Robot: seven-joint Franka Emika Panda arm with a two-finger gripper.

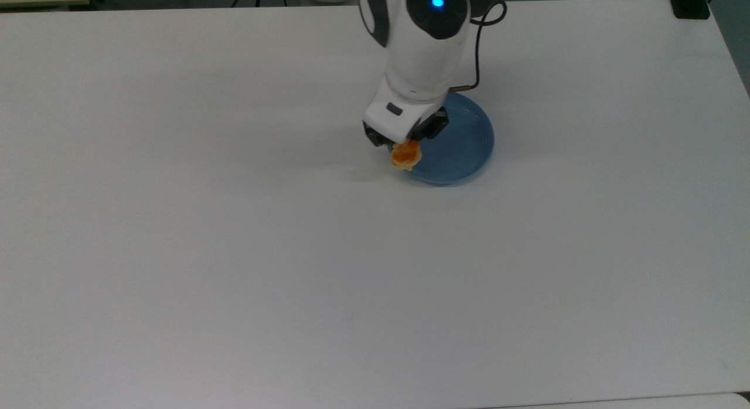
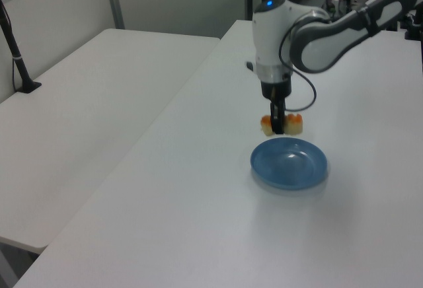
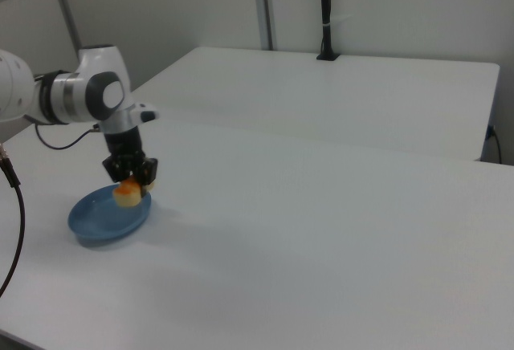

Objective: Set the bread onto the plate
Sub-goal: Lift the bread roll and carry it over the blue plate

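Note:
The bread, a small pale-tan loaf with orange-brown glaze, hangs in the air in my gripper, which is shut on it. It sits over the plate's rim at the top view's left. The round light-blue plate rests on the white table, partly covered by the arm in the top view. In the left view the bread hangs just above the far edge of the plate, with the gripper gripping its middle. The right view has the bread above the plate under the gripper.
The white table spreads wide and bare around the plate. A second white table stands beside it in the left view. A black post rises at the back in the right view. A cable loops off the arm.

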